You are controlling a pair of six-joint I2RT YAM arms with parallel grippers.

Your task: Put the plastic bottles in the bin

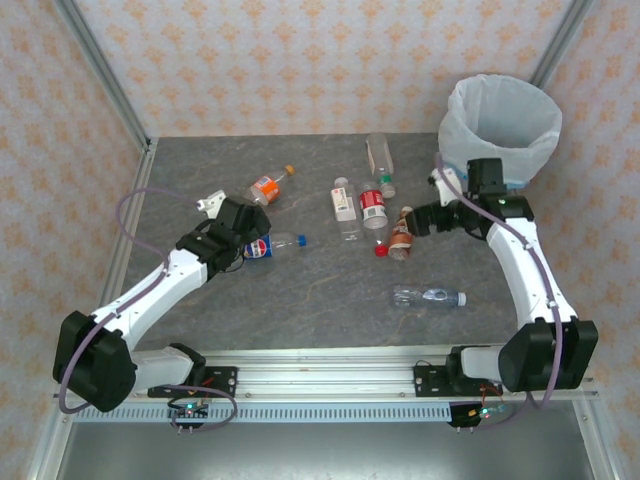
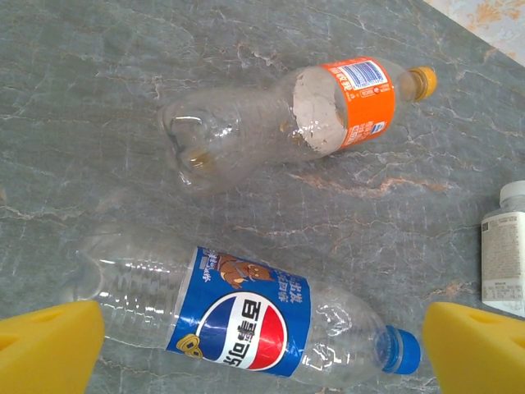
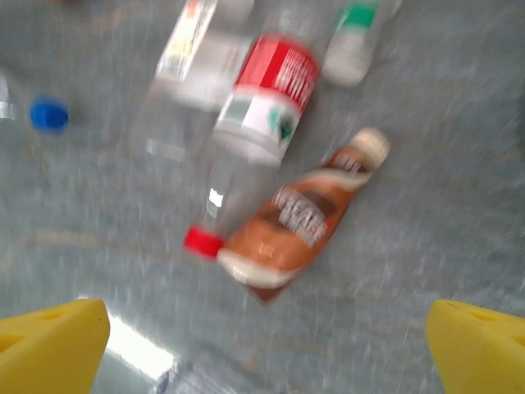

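Observation:
Several plastic bottles lie on the grey table. My left gripper (image 1: 245, 236) (image 2: 262, 361) hovers open over the blue-label bottle (image 1: 272, 246) (image 2: 246, 320), its yellow fingers (image 2: 45, 345) well above it without touching. The orange-label bottle (image 1: 268, 186) (image 2: 328, 115) lies just past it. My right gripper (image 1: 420, 222) (image 3: 267, 353) is open and empty above the brown bottle (image 1: 402, 233) (image 3: 299, 222); this view is blurred. The red-label bottle (image 1: 373, 208) (image 3: 271, 90) lies against the brown one. The bin (image 1: 500, 120), lined with a white bag, stands at the back right.
A white-label bottle (image 1: 344, 200) (image 3: 193, 49) and a clear green-capped bottle (image 1: 380, 160) (image 3: 353, 41) lie mid-table. A clear crushed bottle (image 1: 428, 296) lies nearer the front. A metal frame post (image 1: 105, 75) rises at the back left.

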